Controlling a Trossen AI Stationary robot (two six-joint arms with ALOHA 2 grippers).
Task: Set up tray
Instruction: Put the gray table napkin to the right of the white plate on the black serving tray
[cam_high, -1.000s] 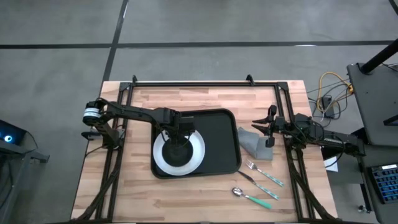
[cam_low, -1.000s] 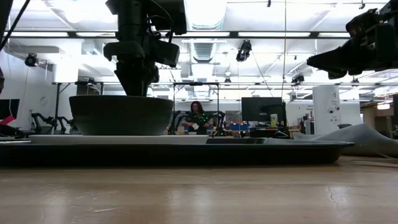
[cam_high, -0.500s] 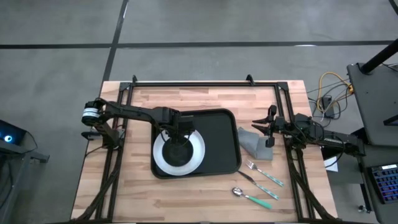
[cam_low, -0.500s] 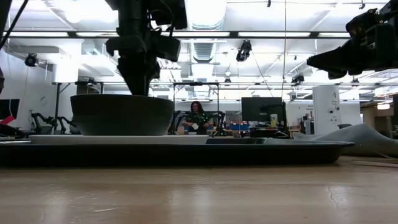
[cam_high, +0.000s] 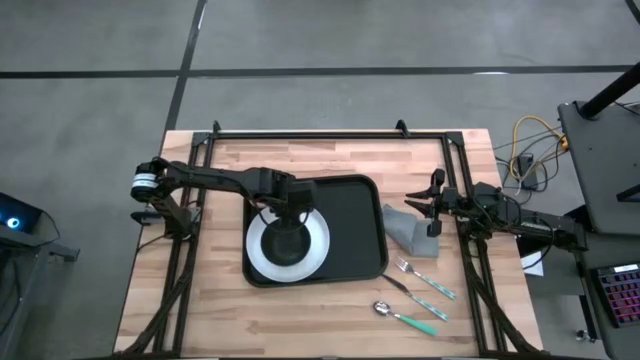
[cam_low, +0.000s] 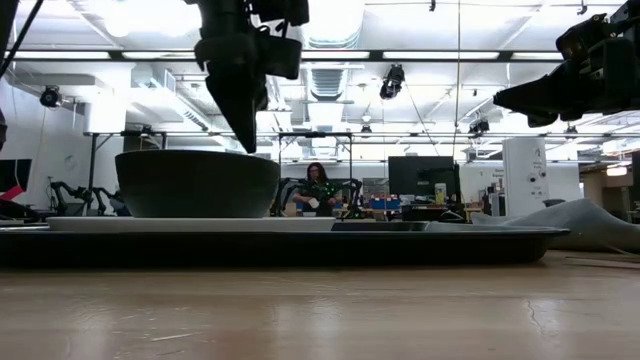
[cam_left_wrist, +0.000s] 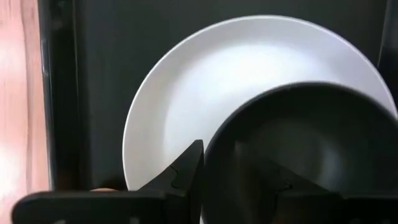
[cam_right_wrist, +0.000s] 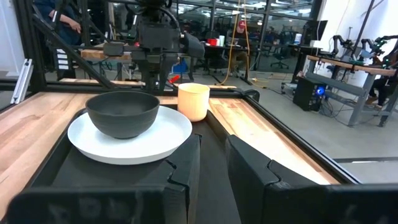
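Observation:
The black tray (cam_high: 350, 215) lies mid-table with a white plate (cam_high: 312, 258) on its near left part. A dark bowl (cam_high: 288, 243) stands by its base on the plate (cam_left_wrist: 186, 87). My left gripper (cam_high: 286, 207) hangs open just above the bowl's far rim (cam_left_wrist: 292, 93), pointing down. In the low view its tip (cam_low: 247, 140) ends right over the bowl (cam_low: 197, 183). My right gripper (cam_high: 432, 205) waits open above the table's right side, facing the tray (cam_right_wrist: 205, 155) and the bowl (cam_right_wrist: 122, 114).
A grey cloth (cam_high: 410, 230) lies right of the tray, under my right gripper. A fork (cam_high: 425, 280) and a teal-handled spoon (cam_high: 405, 318) lie near the table's near right corner. A cream cup (cam_right_wrist: 193, 101) stands beyond the plate. A person (cam_low: 318, 188) sits in the room behind.
My left gripper has risen out of the bowl and drawn a little toward the table's far edge, its tip now at rim height. The bowl has stayed on the plate. My right arm has kept still.

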